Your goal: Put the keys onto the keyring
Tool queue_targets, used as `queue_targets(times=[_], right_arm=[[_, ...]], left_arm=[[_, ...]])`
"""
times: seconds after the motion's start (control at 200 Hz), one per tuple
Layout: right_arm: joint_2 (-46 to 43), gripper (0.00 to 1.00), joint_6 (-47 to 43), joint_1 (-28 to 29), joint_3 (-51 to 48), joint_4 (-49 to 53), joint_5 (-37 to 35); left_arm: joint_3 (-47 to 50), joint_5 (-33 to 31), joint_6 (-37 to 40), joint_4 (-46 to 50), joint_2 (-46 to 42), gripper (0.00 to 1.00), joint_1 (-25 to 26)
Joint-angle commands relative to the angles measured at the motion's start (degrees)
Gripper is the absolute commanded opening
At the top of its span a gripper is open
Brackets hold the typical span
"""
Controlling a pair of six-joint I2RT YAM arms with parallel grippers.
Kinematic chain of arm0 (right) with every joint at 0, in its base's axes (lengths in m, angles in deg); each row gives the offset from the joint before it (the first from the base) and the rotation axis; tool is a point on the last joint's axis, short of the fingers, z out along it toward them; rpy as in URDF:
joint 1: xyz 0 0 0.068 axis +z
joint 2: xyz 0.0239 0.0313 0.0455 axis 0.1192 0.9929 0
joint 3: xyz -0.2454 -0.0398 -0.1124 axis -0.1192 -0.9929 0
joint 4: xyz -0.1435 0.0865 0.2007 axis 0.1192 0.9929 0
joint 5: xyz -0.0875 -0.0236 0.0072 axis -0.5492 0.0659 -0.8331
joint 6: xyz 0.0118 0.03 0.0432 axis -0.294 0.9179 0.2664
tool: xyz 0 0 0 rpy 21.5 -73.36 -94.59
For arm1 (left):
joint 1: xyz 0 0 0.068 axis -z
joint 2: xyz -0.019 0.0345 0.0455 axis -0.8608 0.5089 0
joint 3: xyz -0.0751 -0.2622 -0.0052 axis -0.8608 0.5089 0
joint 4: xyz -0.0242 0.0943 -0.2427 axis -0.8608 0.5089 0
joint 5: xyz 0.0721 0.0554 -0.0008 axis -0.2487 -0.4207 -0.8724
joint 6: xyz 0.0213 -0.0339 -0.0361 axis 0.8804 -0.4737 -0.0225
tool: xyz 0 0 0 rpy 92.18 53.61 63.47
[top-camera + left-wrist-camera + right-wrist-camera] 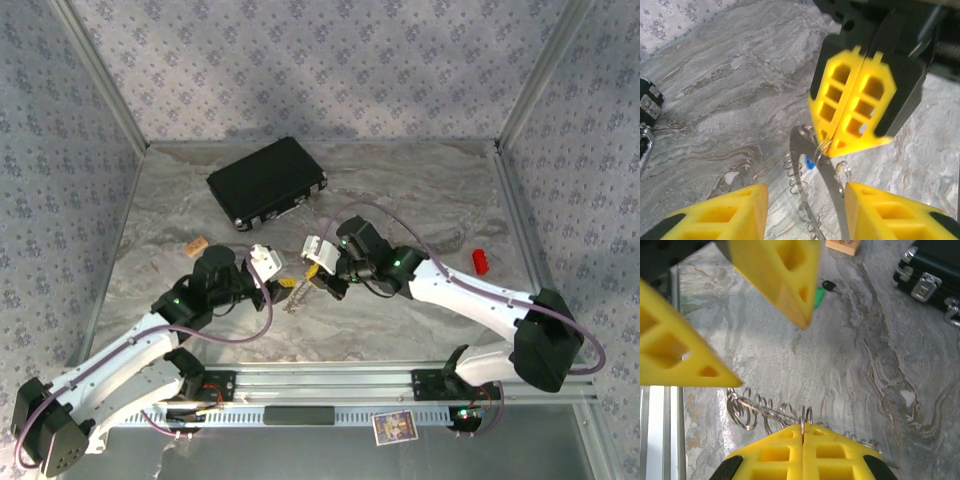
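The keyring [826,186], a thin grey metal band edged with small wire loops, stands on edge above the marble table between my left gripper's [806,189] open yellow fingers [720,215], apart from both. My right gripper [802,429] is shut on a small wire loop at the keyring's [747,410] rim, and from the left wrist its closed fingers [855,100] pinch that loop from above. A blue key tag [810,162] peeks out behind the band. The green key [819,294] lies flat on the table beyond. From above, both grippers [283,275] [325,283] meet over the keyring [293,297].
A black case [267,182] lies at the back of the table. A small wooden block [197,243] sits left of the left arm and a red piece [480,261] at the right. Metal rails [320,385] run along the near edge.
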Motion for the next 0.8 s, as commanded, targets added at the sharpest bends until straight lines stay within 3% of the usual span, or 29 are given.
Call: queue_targets(times=[0.0,0.135,0.325,0.7,0.795], right_arm=[[-2.96,0.00,-6.00,-0.27,-1.26,-0.14,3.36],[-5.60,0.00,-9.08,-0.35,-3.69,-1.14,4.57],[-7.65,0.00,-12.45,-0.26,-5.69,-2.33,7.96],[-8.33,0.00,-14.73,1.52,-5.77,-1.45,6.01],[-8.24,0.00,-15.30,2.33,-5.77,-1.58,5.58]], left_arm=[[-0.05,0.42,5.28,-1.40,-1.34,0.41,0.24],[1.81,0.68,5.53,-4.54,-1.68,0.41,0.20],[0.39,7.70,6.84,-3.07,2.43,0.42,0.39],[1.54,16.10,8.05,-5.75,5.50,0.38,1.18],[1.96,15.70,7.62,-6.95,5.79,0.36,1.30]])
